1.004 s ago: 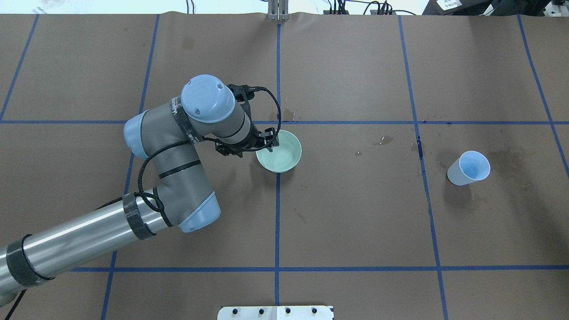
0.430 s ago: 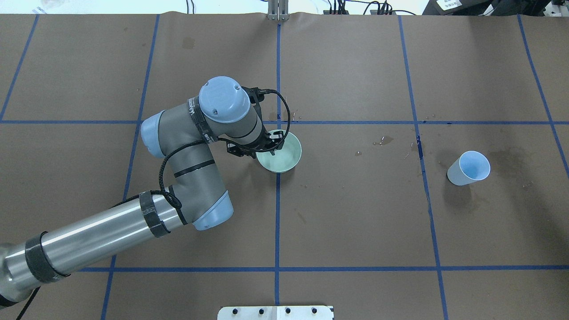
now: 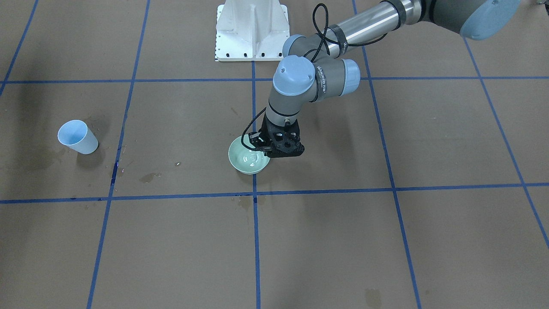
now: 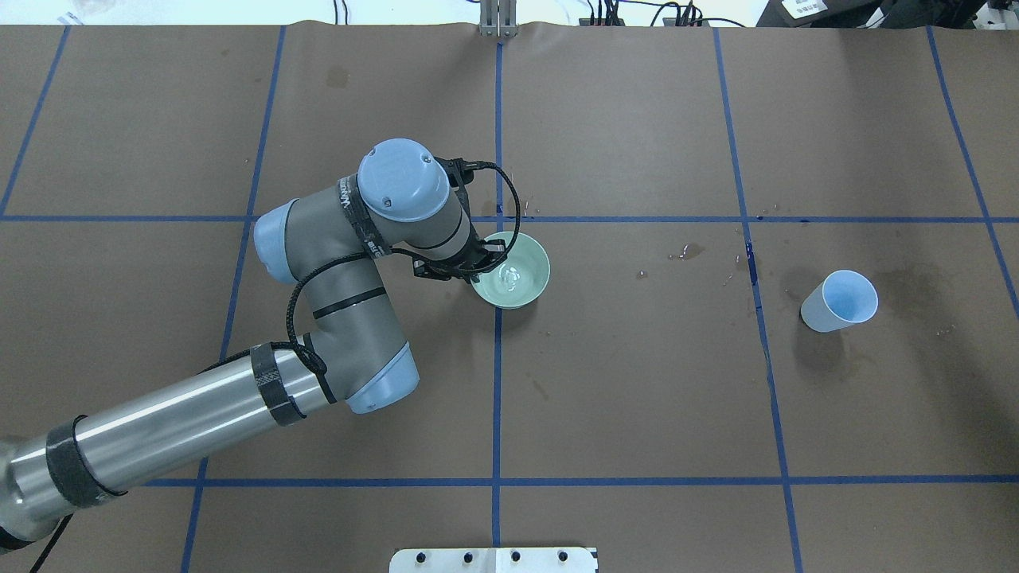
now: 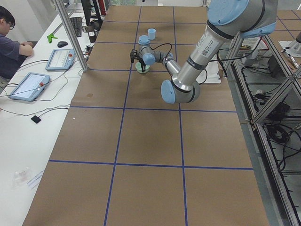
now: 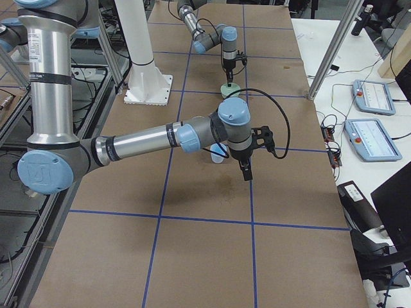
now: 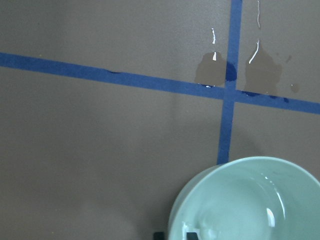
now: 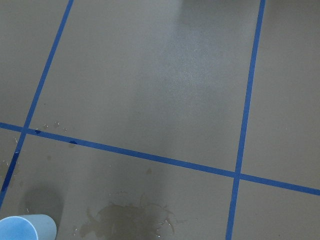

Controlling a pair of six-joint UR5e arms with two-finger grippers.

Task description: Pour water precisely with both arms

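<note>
A pale green bowl [image 4: 521,259] sits near the table's middle and holds a little water [image 4: 509,276], seen as white glints. It also shows in the front view [image 3: 246,162] and the left wrist view [image 7: 250,200]. My left gripper [image 4: 480,263] is shut on the bowl's left rim, one finger inside and one outside. A light blue cup [image 4: 840,301] stands upright at the right, also in the front view [image 3: 77,136]. My right gripper [image 6: 247,172] shows only in the exterior right view, above the paper near the cup [image 8: 25,227]; I cannot tell whether it is open.
Brown paper with blue tape lines covers the table. Wet stains [image 8: 130,220] lie beyond the bowl [image 7: 215,70], between bowl and cup [image 4: 689,252] and near the cup. The white pedestal [image 3: 251,30] stands at the robot's side. An operator [image 5: 9,42] sits beside the table.
My left arm moved right and its fingers closed over the bowl's rim. The bowl has since shifted slightly right, and the water now ripples.
</note>
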